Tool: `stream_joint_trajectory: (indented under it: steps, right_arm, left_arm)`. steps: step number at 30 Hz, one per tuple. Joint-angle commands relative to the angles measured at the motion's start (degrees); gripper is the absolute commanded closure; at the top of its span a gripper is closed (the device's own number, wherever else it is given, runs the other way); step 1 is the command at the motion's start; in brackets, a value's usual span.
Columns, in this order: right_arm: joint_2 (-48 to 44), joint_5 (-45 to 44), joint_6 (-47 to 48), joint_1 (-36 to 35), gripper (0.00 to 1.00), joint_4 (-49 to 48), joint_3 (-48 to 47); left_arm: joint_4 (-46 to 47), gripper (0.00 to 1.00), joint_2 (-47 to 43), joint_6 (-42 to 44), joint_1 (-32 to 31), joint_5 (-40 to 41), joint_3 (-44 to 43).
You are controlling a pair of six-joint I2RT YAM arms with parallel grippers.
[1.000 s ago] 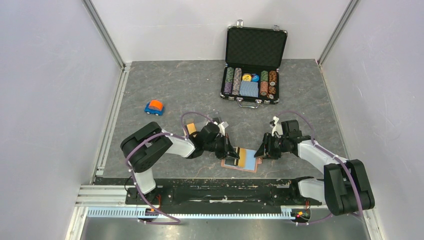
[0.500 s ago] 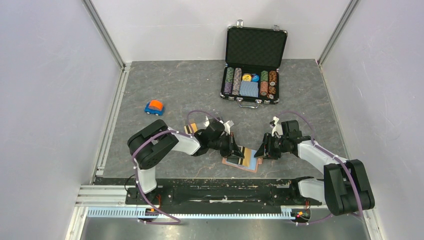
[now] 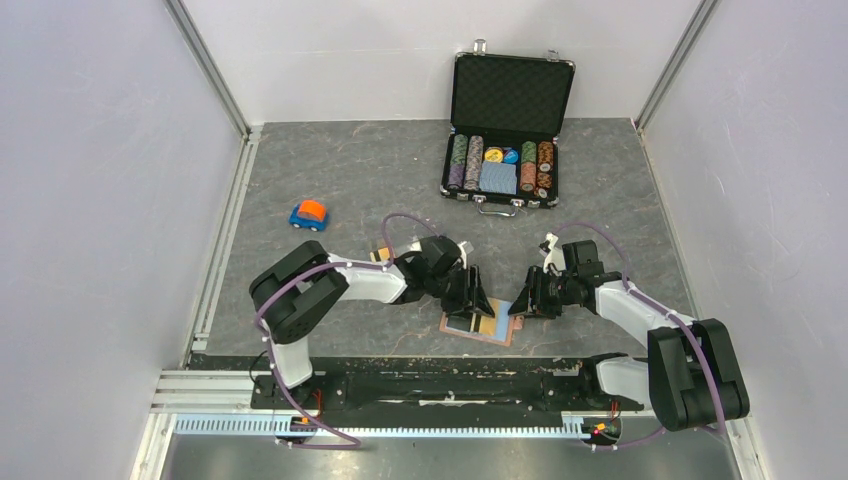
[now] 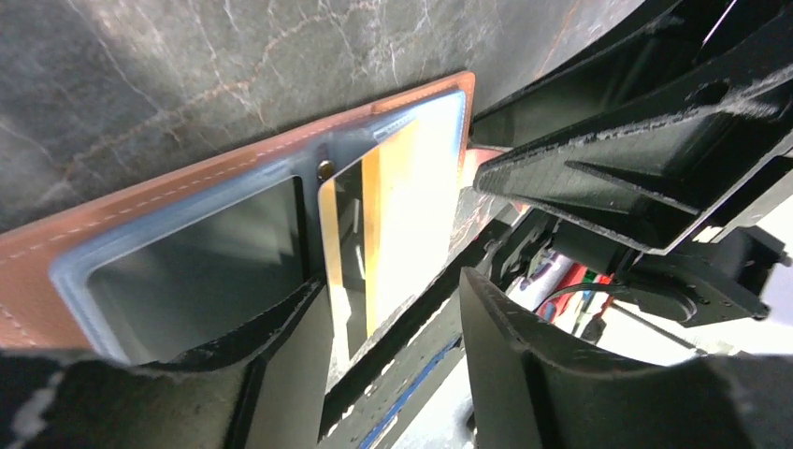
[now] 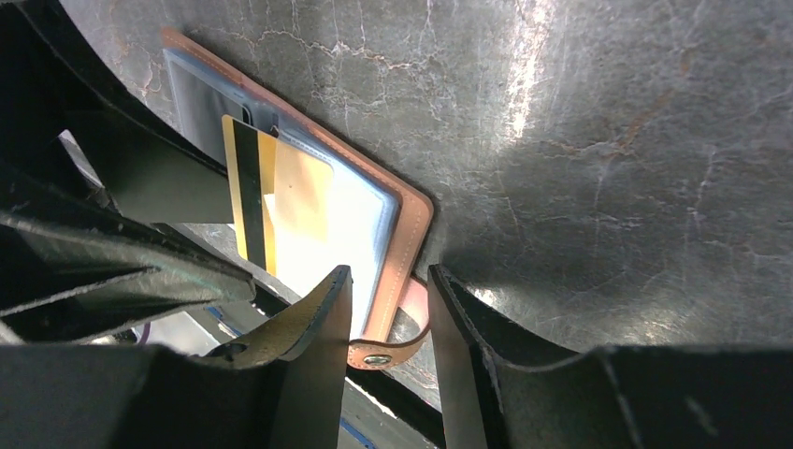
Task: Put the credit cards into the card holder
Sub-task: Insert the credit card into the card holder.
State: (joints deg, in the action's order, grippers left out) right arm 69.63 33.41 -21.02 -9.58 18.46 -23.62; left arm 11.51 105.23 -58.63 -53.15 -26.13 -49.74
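Observation:
The tan card holder (image 3: 497,334) lies open on the grey table, its blue inside and clear sleeves up (image 4: 187,253). A gold-orange credit card (image 4: 402,196) with a black stripe sits partly in the right sleeve (image 5: 281,201), its left end sticking out. My left gripper (image 3: 478,298) hovers open just over that card (image 4: 391,281), with nothing between its fingers. My right gripper (image 3: 520,303) stands open astride the holder's right edge (image 5: 388,271). The snap tab (image 5: 383,354) lies loose in the gap. Another gold card (image 3: 381,256) peeks out by the left forearm.
An open black poker-chip case (image 3: 505,165) stands at the back right. A small blue and orange toy car (image 3: 309,214) sits at the left. Grey walls close in both sides, and a black rail (image 3: 430,385) runs along the near edge.
My left gripper moved right with the gold card, slid it partly into the sleeve, then opened and let it go. The right gripper has stayed in place.

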Motion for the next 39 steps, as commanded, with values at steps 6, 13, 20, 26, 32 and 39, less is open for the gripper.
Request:
stream_joint_trajectory:
  steps: [6, 13, 20, 26, 32, 39]
  right_arm:
    - [1.1, -5.3, 2.1, -0.3, 0.61, 4.4, 2.3]
    - [1.1, -5.1, 2.2, -0.3, 0.61, 4.4, 2.4]
    - [0.9, -4.4, 2.2, -0.3, 0.64, 4.3, 2.7]
    - [0.9, -3.2, 1.9, -0.3, 0.72, 3.7, 2.8]
    - [1.2, -1.0, 1.4, -0.3, 0.74, 3.1, 1.9]
    - [1.4, -4.3, 3.2, -0.3, 0.72, 5.7, -1.2]
  left_arm:
    - [-25.9, 0.41, -0.2, 13.1, -3.6, 9.4, -11.3]
    - [-34.8, 0.42, 4.1, 18.4, -6.4, 11.7, -19.5]
    - [-36.5, 0.46, 8.4, 20.5, -7.8, 7.7, -25.0]
    - [-34.9, 0.44, 9.4, 20.4, -7.9, 3.3, -26.3]
    - [-34.8, 0.39, 11.6, 21.8, -9.0, -1.1, -28.8]
    - [-45.2, 0.29, 11.2, 26.9, -9.8, 5.8, -33.6]
